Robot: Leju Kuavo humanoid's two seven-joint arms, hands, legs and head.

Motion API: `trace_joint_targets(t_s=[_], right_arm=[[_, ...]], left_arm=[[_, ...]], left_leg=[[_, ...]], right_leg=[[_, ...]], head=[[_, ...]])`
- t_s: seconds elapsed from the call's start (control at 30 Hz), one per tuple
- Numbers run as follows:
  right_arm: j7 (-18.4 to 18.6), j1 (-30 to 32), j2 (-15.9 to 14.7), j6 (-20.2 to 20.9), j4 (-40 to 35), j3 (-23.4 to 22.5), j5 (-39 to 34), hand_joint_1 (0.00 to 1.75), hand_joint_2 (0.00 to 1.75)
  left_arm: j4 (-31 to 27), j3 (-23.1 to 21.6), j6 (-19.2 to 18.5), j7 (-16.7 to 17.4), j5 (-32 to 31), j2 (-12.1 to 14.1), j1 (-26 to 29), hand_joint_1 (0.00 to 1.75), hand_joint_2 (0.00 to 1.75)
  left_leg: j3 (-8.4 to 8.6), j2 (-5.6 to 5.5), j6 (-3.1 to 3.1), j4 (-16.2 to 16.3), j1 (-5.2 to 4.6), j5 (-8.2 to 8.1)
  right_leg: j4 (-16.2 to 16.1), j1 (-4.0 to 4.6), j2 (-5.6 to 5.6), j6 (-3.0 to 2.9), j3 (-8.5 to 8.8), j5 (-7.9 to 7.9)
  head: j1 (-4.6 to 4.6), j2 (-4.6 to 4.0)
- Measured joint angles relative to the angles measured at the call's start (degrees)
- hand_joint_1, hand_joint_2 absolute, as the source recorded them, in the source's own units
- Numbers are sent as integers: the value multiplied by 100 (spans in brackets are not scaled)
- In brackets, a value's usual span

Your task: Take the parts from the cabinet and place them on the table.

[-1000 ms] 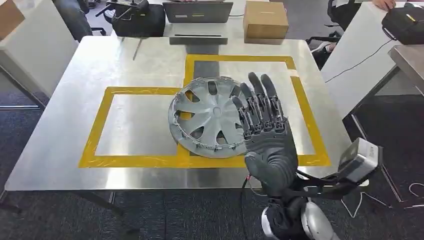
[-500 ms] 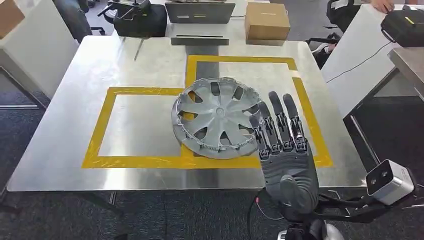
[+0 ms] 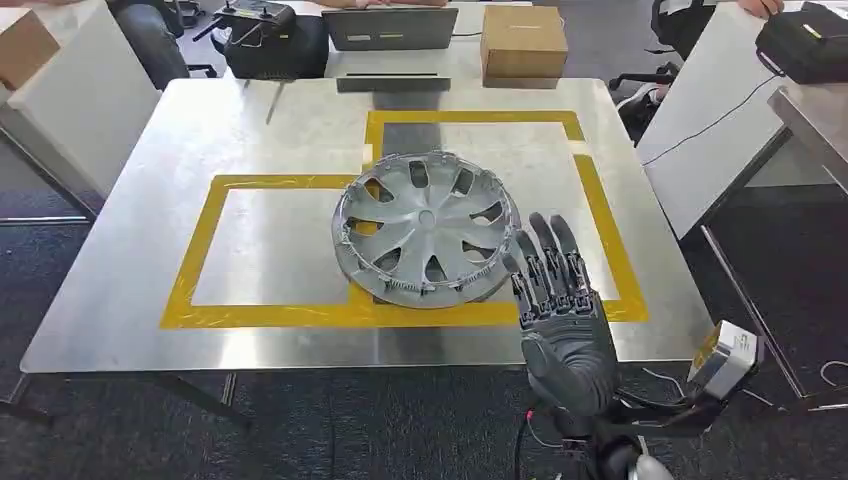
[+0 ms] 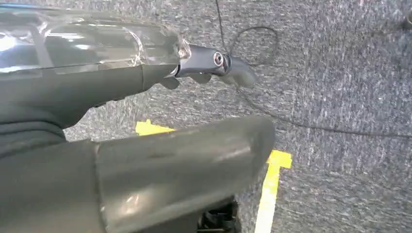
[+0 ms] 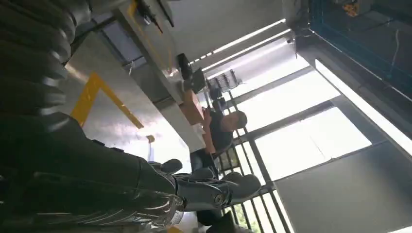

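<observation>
Hovering your right robot hand (image 3: 555, 300) open, holding nothing | hubcap (image 3: 425, 240) lying just left of it on tabletop (image 3: 150, 200)

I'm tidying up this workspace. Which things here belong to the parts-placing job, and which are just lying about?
Job:
hubcap, lying on the taped area
metal table
right robot hand, open beside the hubcap

Lying about:
cardboard box
laptop
black bag
</observation>
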Motion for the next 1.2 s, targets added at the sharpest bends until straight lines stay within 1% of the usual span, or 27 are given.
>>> trace_joint_targets(t_s=[0.07,0.1,0.13,0.17,0.23,0.27,0.3,0.37,0.43,0.47,0.53,0.57,0.6,0.67,0.73,0.77,0.8,0.83,0.9,0.93,0.97,1.0,1.03,1.07,1.1,1.13,1.2], right_arm=[[40,2,-18,-31,33,7,74,0,175],[96,-6,-28,-78,55,13,172,0,175],[138,-8,-37,-133,74,18,255,0,175],[149,-10,-48,-179,85,20,306,0,175],[164,-9,-63,-306,74,24,389,0,175],[168,-3,-70,-365,48,24,413,0,175],[177,-11,-79,-413,28,24,406,0,175],[182,-3,-83,-441,-4,26,378,0,175],[184,5,-101,-461,-7,35,358,0,175],[184,10,-116,-461,-11,39,356,0,175],[186,13,-149,-463,-22,46,358,0,175],[186,15,-160,-470,-20,52,358,0,175],[177,19,-168,-476,-20,55,356,0,175],[118,17,-179,-479,-20,59,350,0,175],[101,3,-192,-481,-30,57,350,0,175],[101,-9,-208,-501,-59,52,363,0,175],[101,-15,-221,-520,-90,48,385,0,175],[107,-5,-236,-548,-114,39,418,0,0],[164,59,-267,-640,-129,24,470,0,0],[181,103,-269,-682,-131,11,476,0,0],[204,129,-269,-724,-124,9,461,0,0],[203,198,-269,-737,-118,7,435,0,0],[203,262,-269,-743,-105,7,407,0,0],[201,326,-271,-752,-83,9,365,0,0],[197,384,-271,-754,-61,11,311,0,0],[193,433,-271,-761,-42,11,275,0,0],[173,524,-273,-780,0,13,234,0,0]], left_arm=[[0,-4,-11,-2,-22,0,3,0,0],[0,-9,-39,-2,-48,-7,2,0,0],[0,-13,-68,-2,-70,-9,1,0,0],[0,-17,-87,9,-116,-11,0,0,0],[0,-48,-111,98,-276,-13,-12,0,0],[-2,-70,-96,157,-339,-22,-26,0,0],[-7,-74,-52,184,-369,-17,-28,0,0],[-7,-107,-41,223,-382,-11,-28,0,0],[-9,-114,-39,229,-387,-4,-40,0,0],[-9,-120,-37,232,-391,2,-55,0,0],[-11,-160,-35,221,-393,11,-69,0,0],[-11,-164,-31,216,-393,15,-68,0,0],[-11,-173,-31,218,-393,20,-68,0,0],[-11,-203,-26,223,-393,35,-72,0,0],[-11,-205,-26,238,-393,37,-85,0,0],[-15,-208,-26,256,-404,24,-97,0,0],[-17,-212,-31,271,-417,15,-106,0,0],[-17,-229,-35,299,-431,-13,-106,0,0],[-15,-251,-44,332,-431,-33,-84,0,0],[-13,-254,-44,326,-431,-39,-68,0,0],[-13,-260,-44,321,-426,-42,-57,0,0],[-13,-278,-44,321,-420,-57,-53,0,0],[-13,-297,-46,319,-411,-66,-46,0,0],[-13,-301,-48,319,-409,-66,-41,0,0],[-11,-302,-55,332,-409,-66,-35,0,0],[-11,-304,-61,358,-406,-66,-30,0,0],[-11,-321,-61,391,-407,-66,-26,0,0]], left_leg=[[-163,3,-48,549,35,-279],[-184,7,-80,756,59,-313],[-67,17,-105,685,83,-204],[158,25,-125,396,107,-32],[832,57,-163,-611,157,320],[993,64,-172,-876,139,138],[953,30,-70,-847,123,241],[891,19,-15,-831,103,242],[835,20,122,-871,127,330],[785,18,178,-871,114,367],[645,6,251,-865,83,470],[581,3,270,-862,58,519],[519,-1,281,-859,37,566],[400,-13,291,-856,-23,661],[318,-39,293,-858,-78,750],[297,-43,292,-858,-67,789],[267,-55,259,-851,-107,830],[250,-54,223,-861,-73,888],[244,-61,160,-899,-39,976],[217,-79,134,-909,-74,995],[137,-44,94,-830,-70,781],[53,-20,64,-592,-50,430],[-32,1,26,-228,-20,90],[-118,4,-14,174,14,-161],[-181,4,-55,568,44,-277],[-151,9,-91,728,68,-200],[241,24,-163,368,127,241]], right_leg=[[19,0,-25,5,-73,38],[45,-2,-34,16,-132,65],[76,-11,-43,37,-186,81],[115,-20,-49,51,-233,91],[225,-46,-51,88,-314,93],[263,-24,-52,132,-362,95],[295,-16,-43,173,-383,112],[296,-26,-31,253,-400,177],[323,-56,-17,311,-432,143],[461,-60,8,337,-499,-80],[1312,-60,20,361,-747,-760],[1713,-59,24,362,-846,-976],[1974,-58,26,354,-882,-1053],[1792,-42,32,284,-653,-807],[821,28,47,120,-33,-399],[320,99,63,7,280,-380],[53,95,44,-29,410,-430],[49,121,63,14,385,-397],[21,155,59,-31,353,-314],[-123,84,23,-45,326,-176],[-154,76,0,-28,307,-89],[-172,71,-1,-75,228,-25],[-168,67,-9,-64,143,35],[-149,65,-15,-56,66,86],[-113,56,-21,-39,-33,139],[-75,44,-26,-16,-125,177],[53,-3,-34,50,-330,231]], head=[[-24,0],[-37,0],[-46,0],[-57,0],[-77,0],[-98,0],[-116,0],[-90,0],[-90,0],[-88,0],[15,0],[52,0],[78,0],[120,0],[146,0],[135,0],[118,0],[103,2],[153,0],[170,0],[146,0],[77,0],[39,0],[9,0],[0,0],[-11,0],[-20,0]])
